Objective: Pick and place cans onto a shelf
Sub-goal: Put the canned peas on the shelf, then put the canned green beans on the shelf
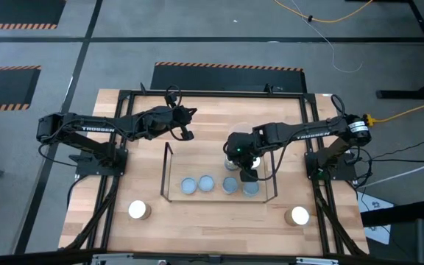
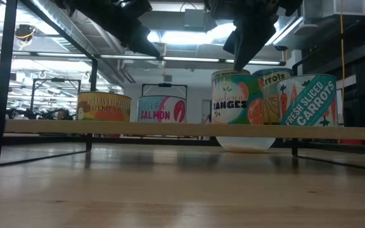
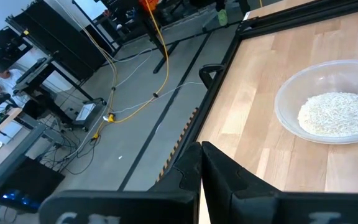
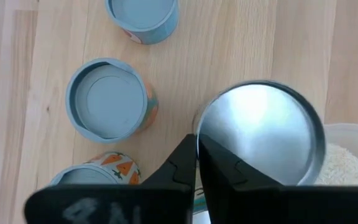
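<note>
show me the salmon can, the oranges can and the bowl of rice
Salmon can (image 2: 161, 109), low view, on its pink label.
Oranges can (image 2: 236, 98), low view, on its label's front.
Bowl of rice (image 3: 291, 99), left wrist view, on its clear rim.

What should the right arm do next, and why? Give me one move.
Probably lift the right tool straight up. Its fingers sit close together at the rim of the silver-topped can behind the oranges can, which stands upright on the shelf beside a carrots can, so this placement looks done. A loose can waits off the shelf.

Five labelled cans (image 2: 237, 97) on shelf (image 2: 170, 128)
</note>
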You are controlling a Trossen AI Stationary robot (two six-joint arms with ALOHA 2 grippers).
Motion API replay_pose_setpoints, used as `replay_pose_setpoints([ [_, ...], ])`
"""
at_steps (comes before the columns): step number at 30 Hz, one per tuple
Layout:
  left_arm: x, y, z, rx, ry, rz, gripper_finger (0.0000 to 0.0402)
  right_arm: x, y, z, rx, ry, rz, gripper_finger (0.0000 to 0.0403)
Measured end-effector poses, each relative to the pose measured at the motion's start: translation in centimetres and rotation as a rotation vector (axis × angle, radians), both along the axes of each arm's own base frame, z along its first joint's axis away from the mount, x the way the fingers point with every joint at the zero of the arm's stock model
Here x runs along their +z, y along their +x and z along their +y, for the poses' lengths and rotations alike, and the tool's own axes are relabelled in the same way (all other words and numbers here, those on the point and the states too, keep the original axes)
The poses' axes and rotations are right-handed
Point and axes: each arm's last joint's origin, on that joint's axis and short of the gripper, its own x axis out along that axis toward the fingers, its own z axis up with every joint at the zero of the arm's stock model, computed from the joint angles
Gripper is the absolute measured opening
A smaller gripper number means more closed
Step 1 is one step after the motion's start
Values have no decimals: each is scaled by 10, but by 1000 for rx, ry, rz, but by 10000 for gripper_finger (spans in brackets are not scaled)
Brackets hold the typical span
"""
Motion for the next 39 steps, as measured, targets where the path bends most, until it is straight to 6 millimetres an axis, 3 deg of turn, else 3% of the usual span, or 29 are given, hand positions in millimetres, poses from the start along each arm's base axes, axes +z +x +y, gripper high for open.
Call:
replay_pose_setpoints([
  [20, 0, 0, 0, 0, 0, 0, 3, 1, 2, 0, 0, 2, -17, 30],
  [32, 0, 0, 0, 0, -1, 0, 3, 3, 4, 0, -47, 26, -47, 121],
  [36, 0, 0, 0, -2, -1, 0, 3, 12, 7, 0, -19, 15, -75, 124],
  [39, 0, 0, 0, -2, -1, 0, 3, 31, 8, 1, -15, 16, -102, 124],
])
